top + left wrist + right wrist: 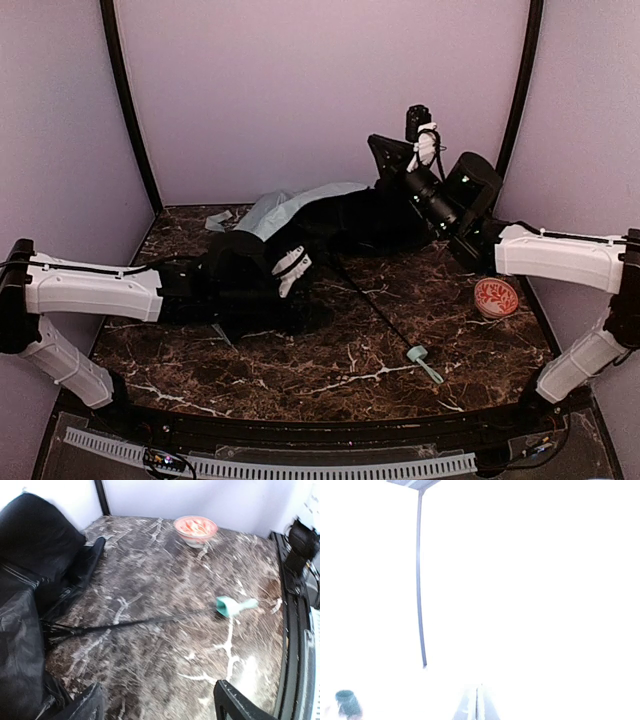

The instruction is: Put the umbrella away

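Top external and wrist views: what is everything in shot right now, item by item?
umbrella: one, mint-green fabric with black lining, collapsed across the table's middle and back, thin black shaft running toward the front
handle: one, mint, lying on the table at the shaft's near end
bowl: one, red-and-white patterned, right side of the table
table: one, dark brown marble
left gripper: one, black, open, low by the black fabric
right gripper: one, shut, raised at the back right
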{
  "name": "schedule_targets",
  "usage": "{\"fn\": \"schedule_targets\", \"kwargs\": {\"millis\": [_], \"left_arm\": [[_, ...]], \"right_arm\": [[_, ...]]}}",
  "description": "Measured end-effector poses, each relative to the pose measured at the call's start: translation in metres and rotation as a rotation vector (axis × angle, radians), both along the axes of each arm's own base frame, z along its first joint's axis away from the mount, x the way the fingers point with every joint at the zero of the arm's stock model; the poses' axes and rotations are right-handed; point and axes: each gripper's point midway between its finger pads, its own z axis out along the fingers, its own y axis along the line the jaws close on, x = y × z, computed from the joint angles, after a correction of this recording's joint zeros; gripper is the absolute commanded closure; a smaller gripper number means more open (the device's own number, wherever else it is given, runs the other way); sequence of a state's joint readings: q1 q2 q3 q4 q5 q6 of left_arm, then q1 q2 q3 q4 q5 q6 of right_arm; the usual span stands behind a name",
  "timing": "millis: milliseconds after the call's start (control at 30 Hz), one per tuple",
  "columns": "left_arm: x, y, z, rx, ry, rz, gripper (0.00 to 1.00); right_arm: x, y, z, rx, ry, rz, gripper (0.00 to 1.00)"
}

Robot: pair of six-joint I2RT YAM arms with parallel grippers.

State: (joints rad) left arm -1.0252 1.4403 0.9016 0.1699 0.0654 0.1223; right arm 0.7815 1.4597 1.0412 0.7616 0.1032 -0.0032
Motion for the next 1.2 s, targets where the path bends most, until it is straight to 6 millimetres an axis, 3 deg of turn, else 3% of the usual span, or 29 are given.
{"fn": "schedule_targets", "kwargs": {"millis": [100,167,233,367,467,533,600,700,800,867,967,1067,1200], "left_arm": [[-0.015,0.001,-0.013,0.062,0.026,-0.037,0.27],[-0.027,0.003,-0.026,0.11,0.071,-0.071,0.28],[-0.041,0.004,-0.034,0.141,0.115,-0.112,0.28],[-0.055,0.006,-0.032,0.14,0.162,-0.149,0.25],[-0.049,0.011,0.0,0.063,0.145,-0.124,0.24],[-0.029,0.017,0.03,-0.006,0.121,-0.055,0.22],[0.003,0.031,0.058,-0.077,0.099,0.064,0.22],[0.049,0.06,0.072,-0.132,0.096,0.263,0.21],[0.073,0.081,0.062,-0.124,0.129,0.396,0.21],[0.076,0.085,0.055,-0.117,0.15,0.432,0.21],[0.076,0.089,0.047,-0.109,0.166,0.461,0.21],[0.074,0.096,0.036,-0.09,0.177,0.485,0.22],[0.073,0.101,0.031,-0.077,0.181,0.502,0.22]], "right_arm": [[0.008,-0.017,0.032,0.063,-0.047,-0.06,0.93],[0.009,-0.022,0.033,0.063,-0.035,-0.067,0.83],[0.006,-0.022,0.02,0.029,0.003,-0.05,0.76],[0.005,-0.018,-0.028,-0.082,0.176,-0.022,0.61],[0.003,-0.018,-0.075,-0.191,0.344,-0.016,0.47],[-0.001,-0.02,-0.108,-0.261,0.456,-0.014,0.33],[-0.007,-0.025,-0.142,-0.323,0.567,-0.017,0.21],[-0.011,-0.028,-0.196,-0.426,0.723,-0.041,0.16],[-0.006,-0.027,-0.267,-0.577,0.888,-0.086,0.17],[-0.008,-0.03,-0.312,-0.677,0.982,-0.108,0.2],[-0.02,-0.037,-0.363,-0.804,1.092,-0.116,0.29],[-0.025,-0.032,-0.381,-0.86,1.14,-0.112,0.49],[-0.02,-0.021,-0.377,-0.851,1.127,-0.107,0.91]]}}
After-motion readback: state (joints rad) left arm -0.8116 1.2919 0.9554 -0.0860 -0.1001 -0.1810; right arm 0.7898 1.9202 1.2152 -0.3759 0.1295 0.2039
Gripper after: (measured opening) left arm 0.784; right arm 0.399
